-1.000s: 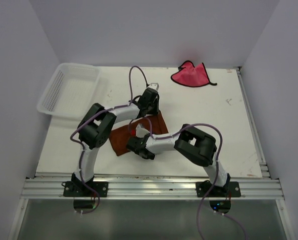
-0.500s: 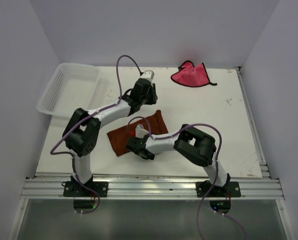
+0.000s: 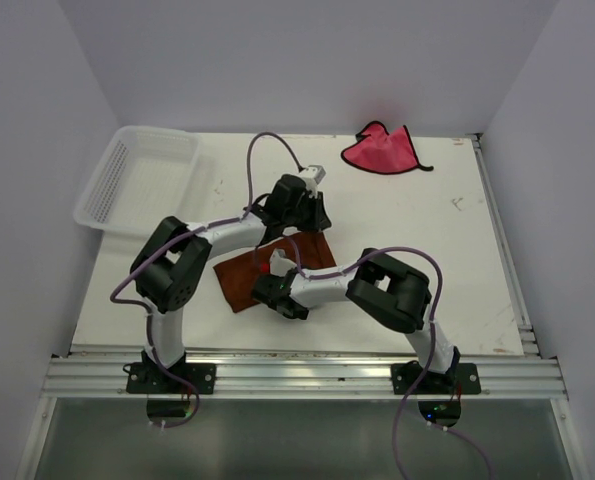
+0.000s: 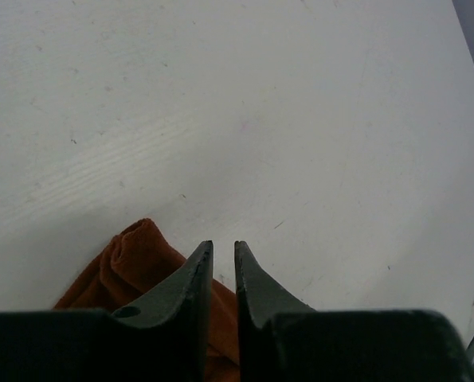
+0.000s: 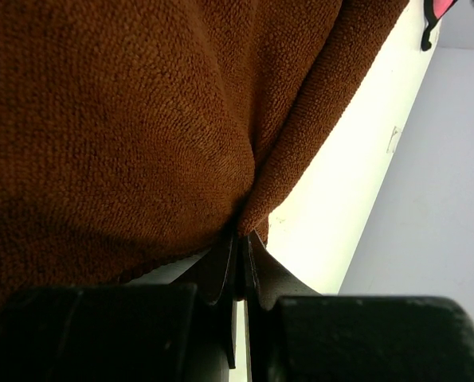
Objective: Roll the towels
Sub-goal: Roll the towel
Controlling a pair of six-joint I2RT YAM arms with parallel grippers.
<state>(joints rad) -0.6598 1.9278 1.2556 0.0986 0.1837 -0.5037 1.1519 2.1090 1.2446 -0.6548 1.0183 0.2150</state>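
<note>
Pinching the brown towel [image 3: 237, 281] at its edge, right claw [image 5: 240, 239] adjoins bare table [image 3: 427, 230].

The brown towel [image 5: 141, 119] is fuzzy cloth, table [image 3: 427, 240] matt.

Both arms hide the middle of the brown towel [image 3: 235, 280] from above.

Bright, even light (soft faint shadows)
</note>
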